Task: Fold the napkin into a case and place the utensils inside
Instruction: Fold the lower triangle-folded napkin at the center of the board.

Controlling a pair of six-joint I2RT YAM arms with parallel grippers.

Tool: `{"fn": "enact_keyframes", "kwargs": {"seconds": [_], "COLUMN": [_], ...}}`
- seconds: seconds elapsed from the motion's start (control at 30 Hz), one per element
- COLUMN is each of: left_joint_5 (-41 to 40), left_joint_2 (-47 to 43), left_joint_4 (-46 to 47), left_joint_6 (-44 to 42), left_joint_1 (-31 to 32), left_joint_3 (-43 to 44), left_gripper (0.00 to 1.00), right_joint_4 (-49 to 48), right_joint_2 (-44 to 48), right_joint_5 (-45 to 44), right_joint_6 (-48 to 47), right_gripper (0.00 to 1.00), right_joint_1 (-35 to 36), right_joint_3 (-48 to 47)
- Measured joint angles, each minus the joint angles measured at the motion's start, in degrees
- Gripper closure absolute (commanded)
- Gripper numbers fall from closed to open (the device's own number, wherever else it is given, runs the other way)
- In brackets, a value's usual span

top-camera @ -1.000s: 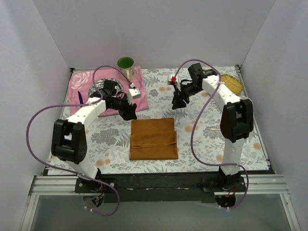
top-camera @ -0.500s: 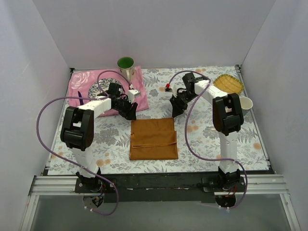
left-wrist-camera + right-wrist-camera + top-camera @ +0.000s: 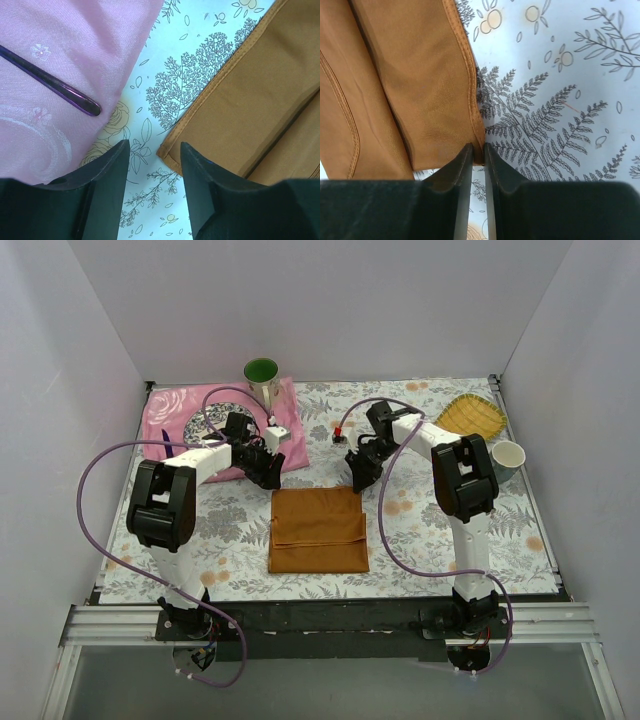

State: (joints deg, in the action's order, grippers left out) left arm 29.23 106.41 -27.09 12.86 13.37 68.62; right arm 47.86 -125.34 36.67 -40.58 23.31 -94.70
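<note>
The rust-orange napkin point(image 3: 318, 530) lies flat at the table's middle, folded into a rectangle with a lengthwise fold. My left gripper point(image 3: 270, 475) hangs low over its far left corner; in the left wrist view the gripper point(image 3: 152, 150) is open, and that corner point(image 3: 167, 152) lies just inside the right finger. My right gripper point(image 3: 360, 476) is at the far right corner; in the right wrist view it point(image 3: 478, 147) is pinched on the hem corner of the napkin point(image 3: 420, 100). A dark purple utensil point(image 3: 50, 82) lies on the pink cloth point(image 3: 60, 45). No silver spoon shows.
The pink flowered cloth point(image 3: 170, 410) covers the back left, with a green cup point(image 3: 262, 373) behind it. The small red item point(image 3: 337, 437) at mid back is a plug on my right gripper's camera. A yellow woven dish point(image 3: 475, 415) and a white cup point(image 3: 508, 454) stand at the right.
Both arms have drawn in and lowered. The right gripper has moved down onto the napkin's far right corner. The left gripper has settled at the far left corner.
</note>
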Motion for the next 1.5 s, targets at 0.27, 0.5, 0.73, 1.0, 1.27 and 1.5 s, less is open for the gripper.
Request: {"fn": "enact_keyframes", "kwargs": {"seconds": [0.27, 0.5, 0.73, 1.0, 1.27, 1.5], "left_joint_5": [-0.6, -1.1, -0.2, 4.3, 10.9, 12.5], "left_joint_2": [0.1, 0.5, 1.1, 0.8, -1.4, -1.9], "left_joint_4": [0.3, 0.3, 0.6, 0.6, 1.0, 3.3], "left_joint_6": [-0.1, -0.4, -0.5, -2.3, -8.2, -11.1], "left_joint_1": [0.0, 0.0, 0.0, 0.0, 0.0, 0.0], "left_joint_3": [-0.5, -0.5, -0.5, -0.9, -4.6, -5.9], "left_gripper": [0.6, 0.59, 0.5, 0.4, 0.37, 0.37], "right_joint_4": [1.4, 3.5, 4.6, 4.0, 0.8, -1.1], "right_joint_2": [0.0, 0.3, 5.9, 13.3, 19.4, 22.8], "right_joint_5": [1.0, 3.4, 6.0, 5.4, 3.9, 3.6], "right_joint_6": [-1.2, -3.8, -8.4, -13.7, -17.5, -21.7], "right_gripper": [0.99, 0.99, 0.99, 0.99, 0.99, 0.99], "right_joint_1": [0.1, 0.1, 0.8, 4.8, 6.4, 7.4], "right_joint_3": [0.4, 0.4, 2.5, 9.5, 16.1, 19.1]}}
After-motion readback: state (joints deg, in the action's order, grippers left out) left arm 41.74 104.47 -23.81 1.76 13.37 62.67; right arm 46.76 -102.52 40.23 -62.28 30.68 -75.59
